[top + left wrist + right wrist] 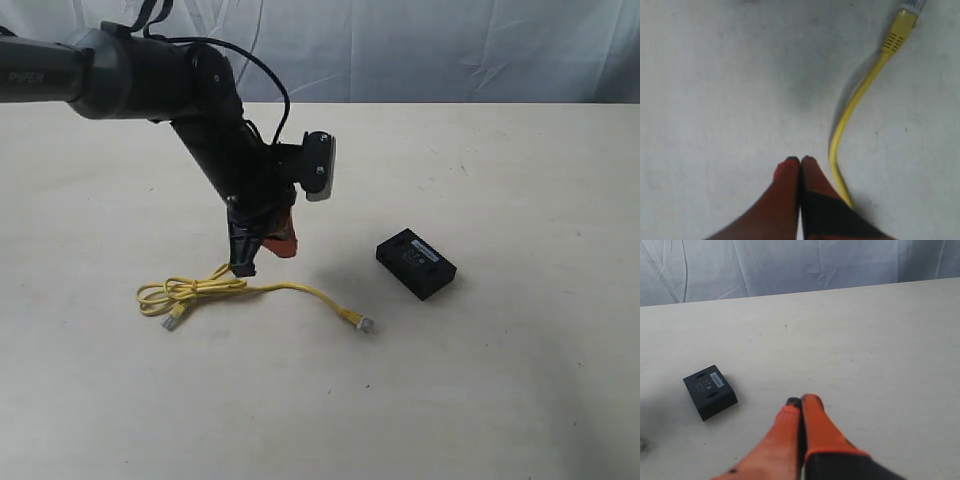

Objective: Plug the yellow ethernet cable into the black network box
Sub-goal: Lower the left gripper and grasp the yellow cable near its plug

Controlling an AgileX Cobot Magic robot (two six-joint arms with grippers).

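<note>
The yellow ethernet cable [285,288] lies on the table, looped at its left end, with one clear plug [366,324] pointing past the front of the black network box [416,263]. My left gripper [244,268] hangs low over the loop's right side. In the left wrist view the left gripper [800,161] is shut and empty, and the cable [850,107] runs just beside its fingers up to the plug [900,31]. In its own view my right gripper [801,401] is shut on nothing, with the box [710,391] off to one side. The exterior view does not show the right gripper.
The pale tabletop [520,380] carries only the cable and the box. A wrinkled white cloth backdrop [450,50] hangs behind the far table edge. The left arm's dark body [210,130] reaches in from the upper left.
</note>
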